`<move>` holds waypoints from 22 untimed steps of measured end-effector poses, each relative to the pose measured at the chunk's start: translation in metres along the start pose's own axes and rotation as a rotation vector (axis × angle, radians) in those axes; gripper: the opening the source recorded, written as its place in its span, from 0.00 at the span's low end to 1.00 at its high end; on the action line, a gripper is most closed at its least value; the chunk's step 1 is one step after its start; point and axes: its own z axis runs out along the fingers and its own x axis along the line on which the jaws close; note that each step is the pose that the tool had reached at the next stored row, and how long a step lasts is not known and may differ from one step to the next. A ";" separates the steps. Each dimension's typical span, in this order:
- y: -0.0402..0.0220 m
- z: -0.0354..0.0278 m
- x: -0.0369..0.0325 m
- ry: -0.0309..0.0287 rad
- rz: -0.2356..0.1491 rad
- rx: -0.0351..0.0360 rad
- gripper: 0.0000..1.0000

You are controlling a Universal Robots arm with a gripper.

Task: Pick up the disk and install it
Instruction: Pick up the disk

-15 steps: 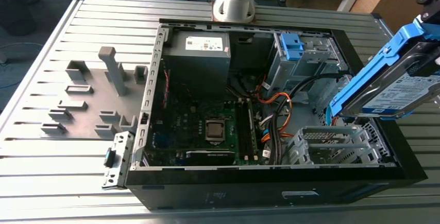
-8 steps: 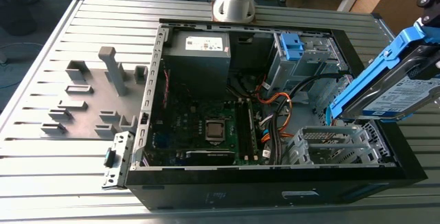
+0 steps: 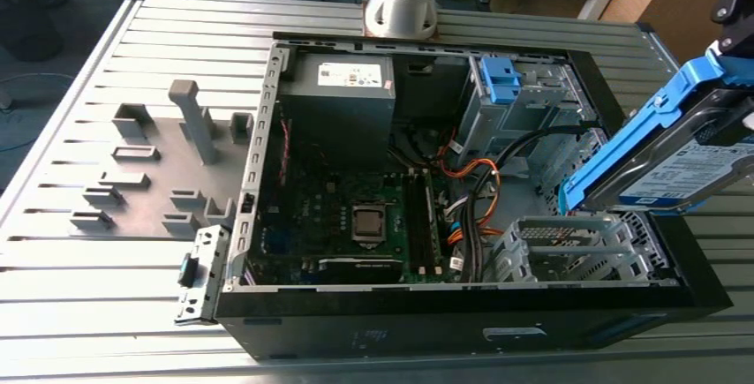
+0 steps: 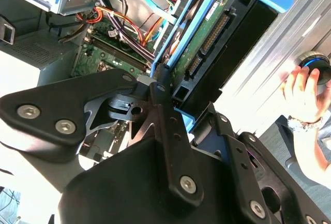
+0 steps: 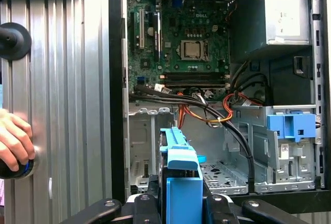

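The gripper (image 4: 163,87) is clamped on the disk (image 3: 677,150), held tilted in the air above the open computer case (image 3: 353,331) at the exterior view's right, over the drive cage (image 3: 566,247). Risk: the loose cables (image 5: 217,110) beside the cage could snag the disk.

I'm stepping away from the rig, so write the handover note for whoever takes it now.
Gripper: shut on the disk, holding it by its blue rails.
Disk: lifted and tilted, above the open computer case at the exterior view's right edge, over the metal drive cage.
Done: disk picked up.
Left: disk is not yet seated in the case.
Note: a person's hand rests on a knob on the slatted table beside the case.
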 end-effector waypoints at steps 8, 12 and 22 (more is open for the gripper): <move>0.0058 0.0051 0.0038 -0.0001 0.000 0.0001 0.36; 0.0068 0.0096 0.0048 0.0001 0.000 0.0001 0.36; 0.0066 0.0200 0.0060 -0.0001 0.000 0.0000 0.36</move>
